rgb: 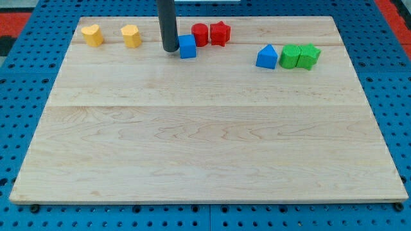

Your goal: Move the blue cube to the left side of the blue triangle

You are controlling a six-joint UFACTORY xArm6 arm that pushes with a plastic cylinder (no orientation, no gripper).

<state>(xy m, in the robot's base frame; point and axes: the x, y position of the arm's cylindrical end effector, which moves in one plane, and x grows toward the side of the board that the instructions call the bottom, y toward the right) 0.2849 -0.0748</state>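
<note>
The blue cube (187, 47) sits near the view's top, just left of centre. My tip (170, 49) stands right against the cube's left side. The blue triangle (266, 57) lies further to the view's right, a clear gap away from the cube, with bare wood between them.
A red cylinder (200, 34) and a red star (219, 33) sit just right of and above the blue cube. A green cylinder (289, 56) and a green star (309, 56) touch the triangle's right side. Two yellow blocks (92, 35) (131, 36) lie at top left. The wooden board (205, 141) rests on a blue pegboard.
</note>
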